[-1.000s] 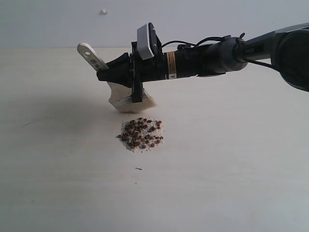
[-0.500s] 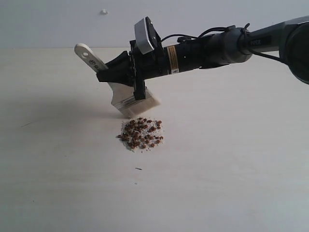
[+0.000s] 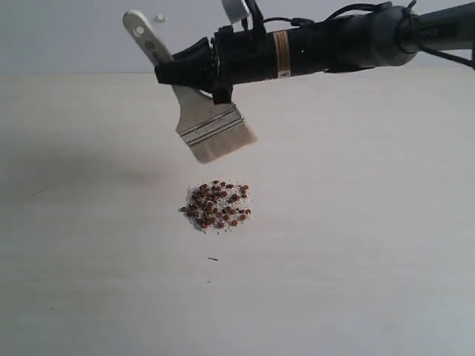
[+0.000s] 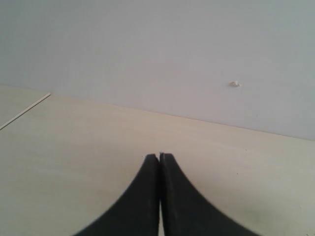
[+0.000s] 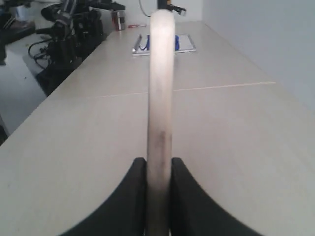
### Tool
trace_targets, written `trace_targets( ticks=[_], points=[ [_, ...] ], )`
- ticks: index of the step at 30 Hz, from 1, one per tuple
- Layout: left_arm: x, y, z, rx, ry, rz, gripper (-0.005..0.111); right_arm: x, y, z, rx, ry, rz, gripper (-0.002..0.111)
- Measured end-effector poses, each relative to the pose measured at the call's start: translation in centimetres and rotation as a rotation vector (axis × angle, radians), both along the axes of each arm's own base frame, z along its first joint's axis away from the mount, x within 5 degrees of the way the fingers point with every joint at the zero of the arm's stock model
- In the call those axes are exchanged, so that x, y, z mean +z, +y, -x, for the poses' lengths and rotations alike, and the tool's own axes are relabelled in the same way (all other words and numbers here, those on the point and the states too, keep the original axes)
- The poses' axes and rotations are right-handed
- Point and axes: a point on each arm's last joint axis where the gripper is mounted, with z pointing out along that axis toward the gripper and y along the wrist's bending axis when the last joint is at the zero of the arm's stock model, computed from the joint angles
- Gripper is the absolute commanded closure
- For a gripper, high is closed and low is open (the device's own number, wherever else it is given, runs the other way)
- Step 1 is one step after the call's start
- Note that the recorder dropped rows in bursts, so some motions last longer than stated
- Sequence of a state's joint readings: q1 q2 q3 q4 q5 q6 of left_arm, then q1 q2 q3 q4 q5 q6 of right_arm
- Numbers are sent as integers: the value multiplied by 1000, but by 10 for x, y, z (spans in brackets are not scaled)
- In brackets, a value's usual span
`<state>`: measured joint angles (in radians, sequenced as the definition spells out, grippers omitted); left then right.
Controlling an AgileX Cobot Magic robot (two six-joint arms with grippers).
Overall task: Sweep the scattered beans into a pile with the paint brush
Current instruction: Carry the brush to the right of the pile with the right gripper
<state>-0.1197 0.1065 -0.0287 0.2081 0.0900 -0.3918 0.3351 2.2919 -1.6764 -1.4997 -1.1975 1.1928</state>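
Pale wood-look laminate, smooth and matt, covers the one bench [image 3: 371,259]. Two hands show, both black. The right hand [image 3: 169,72] reaches across from the right; its jaws are nearly closed and pinch the rounded wooden handle [image 5: 160,98] of the one paint brush [image 3: 211,126]. The brush is flat and wide, with a silver ridged metal ferrule and whitish bristles [image 3: 226,144] that point down and to the right. The handle has one hole near its end. The brush hangs in the air, and its bristles are above the pile and apart from it. The left hand [image 4: 159,157] has its curved jaws pressed together, with nothing between them.

One pile [image 3: 217,205] lies on the bench near the middle, compact and roughly round. It holds dozens of tiny round reddish-brown beans [image 3: 204,200] mixed with whitish crumbs. One thin dark speck [image 3: 213,259] lies alone on the bench, apart from the pile.
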Motion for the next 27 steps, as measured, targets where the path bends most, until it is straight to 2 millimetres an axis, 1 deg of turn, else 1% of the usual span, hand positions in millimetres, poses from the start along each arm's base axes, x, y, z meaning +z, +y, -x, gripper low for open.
trace_targets(
  ticks=[1,2,3,4,5,6,8,10,13,14,17,21,24,27],
  points=[
    [0,0,0,0,0,0,107,9,-12,-7,-69,73,26,108],
    [0,0,0,0,0,0,107,13,-20,-10,-109,114,51,108],
    [0,0,0,0,0,0,107,18,-33,-15,-184,201,116,108],
    [0,0,0,0,0,0,107,21,-40,-18,-232,244,151,108],
    [0,0,0,0,0,0,107,27,-52,-23,-333,335,175,108],
    [0,0,0,0,0,0,107,30,-65,-26,-407,420,170,108],
    [0,0,0,0,0,0,107,38,-83,-30,-492,569,124,108],
    [0,0,0,0,0,0,107,40,-98,-34,-542,641,97,108],
    [0,0,0,0,0,0,107,27,-119,-31,-624,713,100,108],
    [0,0,0,0,0,0,107,15,-128,-27,-674,747,114,108],
    [0,0,0,0,0,0,107,-1,-144,-19,-785,784,144,108],
    [0,0,0,0,0,0,107,-20,-162,-3,-964,809,198,108],
    [0,0,0,0,0,0,107,-24,-169,12,-1044,827,216,108],
    [0,0,0,0,0,0,107,-25,-168,27,-1032,864,215,108]
  ],
)
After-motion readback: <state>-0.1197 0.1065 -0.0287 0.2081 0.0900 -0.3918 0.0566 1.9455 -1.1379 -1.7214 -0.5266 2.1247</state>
